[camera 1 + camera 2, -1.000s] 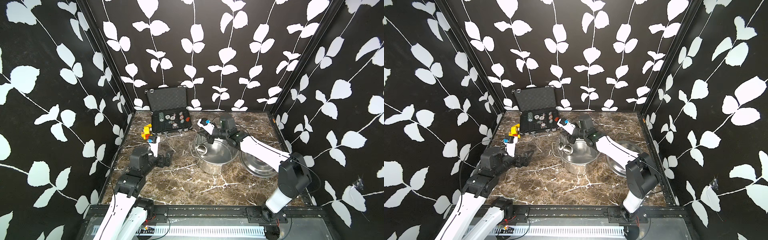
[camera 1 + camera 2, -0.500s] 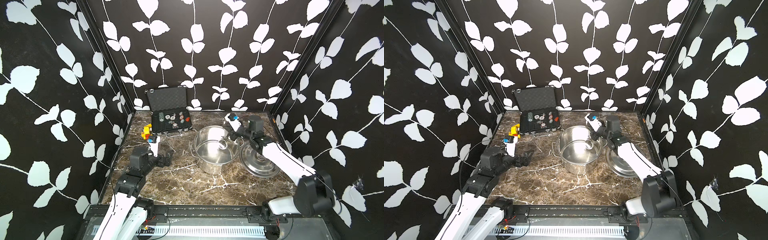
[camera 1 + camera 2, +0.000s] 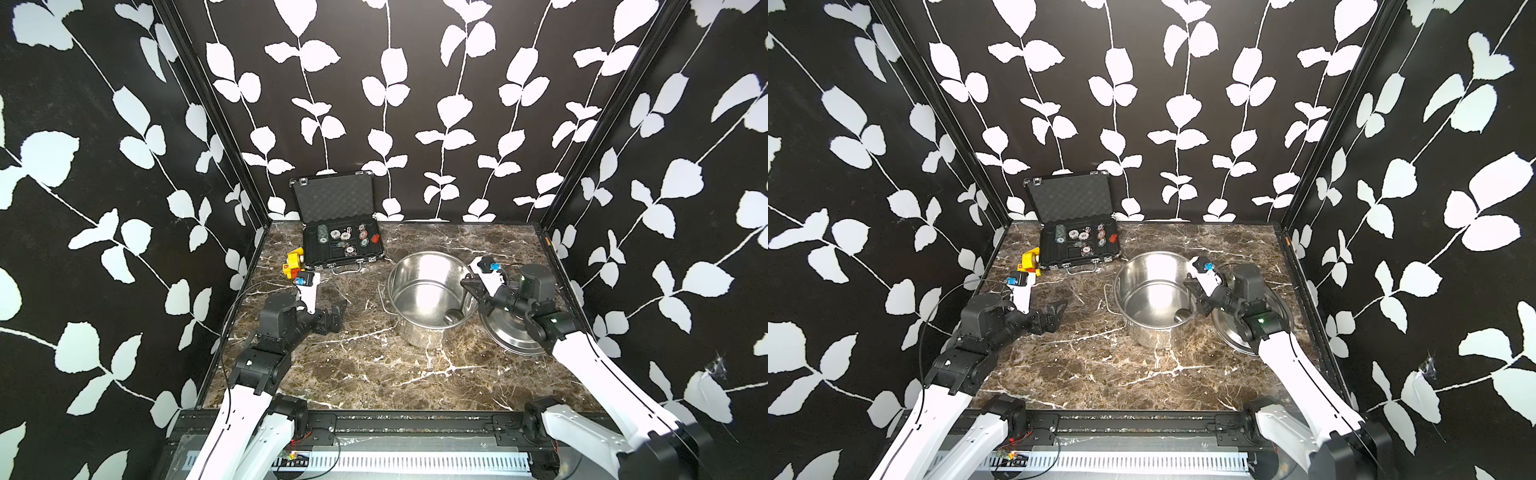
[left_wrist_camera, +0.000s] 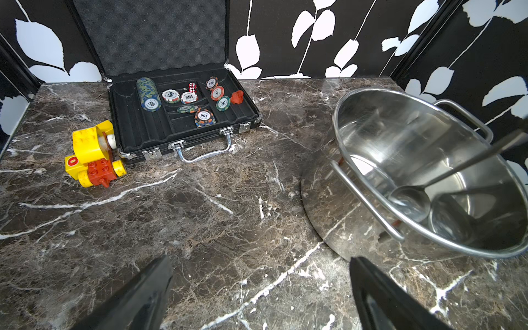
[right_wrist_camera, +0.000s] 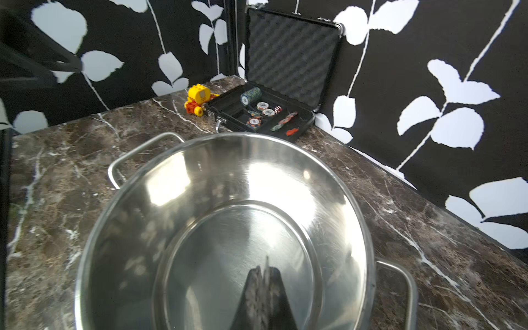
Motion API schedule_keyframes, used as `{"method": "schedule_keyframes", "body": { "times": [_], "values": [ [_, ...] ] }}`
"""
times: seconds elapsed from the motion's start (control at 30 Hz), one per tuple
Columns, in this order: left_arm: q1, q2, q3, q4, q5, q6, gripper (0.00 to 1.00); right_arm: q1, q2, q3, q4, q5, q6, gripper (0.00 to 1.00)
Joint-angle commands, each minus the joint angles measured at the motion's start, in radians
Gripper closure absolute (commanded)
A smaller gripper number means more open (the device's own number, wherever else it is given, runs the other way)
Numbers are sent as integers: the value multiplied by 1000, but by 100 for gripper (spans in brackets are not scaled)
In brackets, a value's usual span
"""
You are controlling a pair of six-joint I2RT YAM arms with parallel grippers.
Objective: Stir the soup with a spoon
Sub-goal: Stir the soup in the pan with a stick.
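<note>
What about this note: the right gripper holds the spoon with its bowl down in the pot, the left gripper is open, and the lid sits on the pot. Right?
One slip: the lid is off the pot; it lies on the table beside it, under the right arm, as both top views show. The spoon, right gripper and left gripper are as noted.
</note>
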Motion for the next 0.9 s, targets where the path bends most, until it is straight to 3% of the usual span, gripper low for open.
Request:
{"method": "schedule_keyframes", "body": {
  "times": [0.0, 0.2, 0.43, 0.7, 0.87],
  "values": [
    [-2, -5, -10, 12, 2, 12, 1, 59, -65, 0, -51, -8, 30, 100],
    [-2, -5, -8, 13, 8, 11, 1, 237, -10, 60, -66, 69, 16, 100],
    [-2, -14, -9, 9, 11, 12, 1, 386, 197, 174, 58, 120, -23, 100],
    [-2, -16, -10, 8, 15, 10, 1, 394, 437, 330, 175, 130, -61, 100],
    [-2, -19, -13, 15, 16, 7, 1, 336, 544, 409, 245, 90, -46, 100]
  ]
}}
